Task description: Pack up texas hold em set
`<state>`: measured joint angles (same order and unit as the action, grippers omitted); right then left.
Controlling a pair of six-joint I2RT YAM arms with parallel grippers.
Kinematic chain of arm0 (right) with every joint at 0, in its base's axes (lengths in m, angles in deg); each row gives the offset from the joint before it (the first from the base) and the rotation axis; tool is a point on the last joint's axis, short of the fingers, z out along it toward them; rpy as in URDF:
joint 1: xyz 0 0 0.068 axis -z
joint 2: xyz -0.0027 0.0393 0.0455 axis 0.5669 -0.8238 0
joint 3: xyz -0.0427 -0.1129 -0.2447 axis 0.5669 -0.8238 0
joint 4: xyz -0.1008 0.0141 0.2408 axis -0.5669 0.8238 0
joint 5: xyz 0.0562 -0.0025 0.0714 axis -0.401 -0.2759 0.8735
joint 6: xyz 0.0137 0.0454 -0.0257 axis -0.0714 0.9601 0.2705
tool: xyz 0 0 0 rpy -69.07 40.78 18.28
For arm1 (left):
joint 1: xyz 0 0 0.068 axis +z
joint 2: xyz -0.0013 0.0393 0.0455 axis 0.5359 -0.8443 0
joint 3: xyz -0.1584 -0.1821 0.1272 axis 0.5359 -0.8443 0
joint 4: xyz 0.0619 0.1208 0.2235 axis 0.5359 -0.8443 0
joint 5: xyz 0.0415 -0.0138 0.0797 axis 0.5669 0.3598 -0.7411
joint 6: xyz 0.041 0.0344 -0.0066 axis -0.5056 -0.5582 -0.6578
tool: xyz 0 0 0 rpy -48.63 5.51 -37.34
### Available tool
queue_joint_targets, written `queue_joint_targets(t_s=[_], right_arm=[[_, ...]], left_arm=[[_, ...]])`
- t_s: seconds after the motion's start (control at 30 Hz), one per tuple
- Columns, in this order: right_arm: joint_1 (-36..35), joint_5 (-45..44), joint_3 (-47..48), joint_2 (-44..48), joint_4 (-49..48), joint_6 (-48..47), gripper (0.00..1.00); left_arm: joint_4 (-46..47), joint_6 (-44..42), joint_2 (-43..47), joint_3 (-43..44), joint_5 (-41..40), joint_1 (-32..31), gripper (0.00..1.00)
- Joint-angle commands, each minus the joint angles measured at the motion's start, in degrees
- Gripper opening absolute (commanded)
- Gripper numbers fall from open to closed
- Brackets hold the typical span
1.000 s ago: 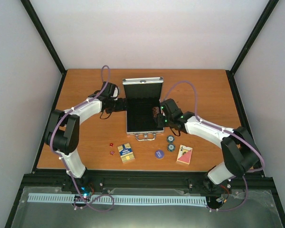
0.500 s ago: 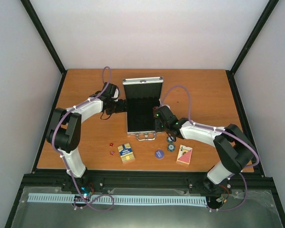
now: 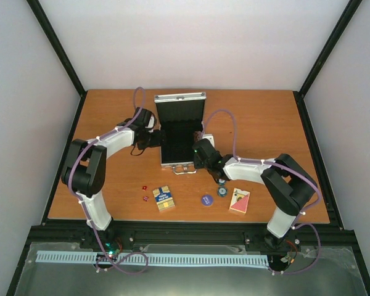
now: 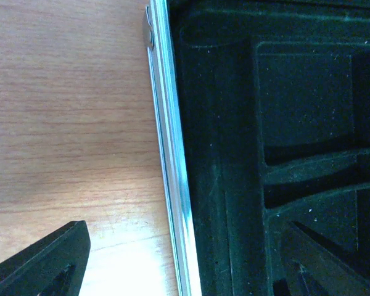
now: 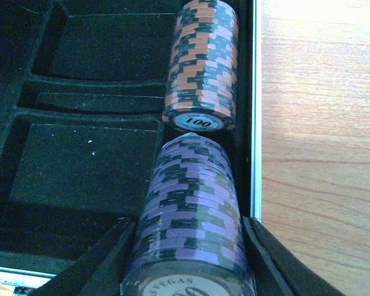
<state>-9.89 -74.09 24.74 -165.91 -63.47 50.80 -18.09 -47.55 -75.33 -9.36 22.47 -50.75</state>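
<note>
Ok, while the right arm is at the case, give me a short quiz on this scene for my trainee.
1. True or false: the case has its lid shut.
2. Where does the orange chip stack lie? A) outside the case; B) inside the case, along its right wall; C) on top of the lid.
3. Short answer: what does the right gripper grip?

Key:
1. False. The lid stands up open.
2. B.
3. The purple chip stack, in line with the orange one.
</note>
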Motion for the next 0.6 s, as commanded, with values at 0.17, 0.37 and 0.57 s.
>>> queue_joint_targets(t_s=[0.17,0.37,0.57], right_arm=[[-0.9,4.9,-2.2,-4.9,7.2,-0.2,0.03],[-0.9,3.5,-3.8,-4.6,5.6,0.1,0.03],[-0.9,0.7,-5.2,-2.2,3.3,0.7,0.03]], left_arm=[[-1.3,-0.8,-2.3,2.9,-0.4,-0.4,0.87],[-1.0,0.5,-4.2,4.5,0.1,-0.4,0.86],[-1.3,0.9,-6.4,6.0,0.8,-0.4,0.86]])
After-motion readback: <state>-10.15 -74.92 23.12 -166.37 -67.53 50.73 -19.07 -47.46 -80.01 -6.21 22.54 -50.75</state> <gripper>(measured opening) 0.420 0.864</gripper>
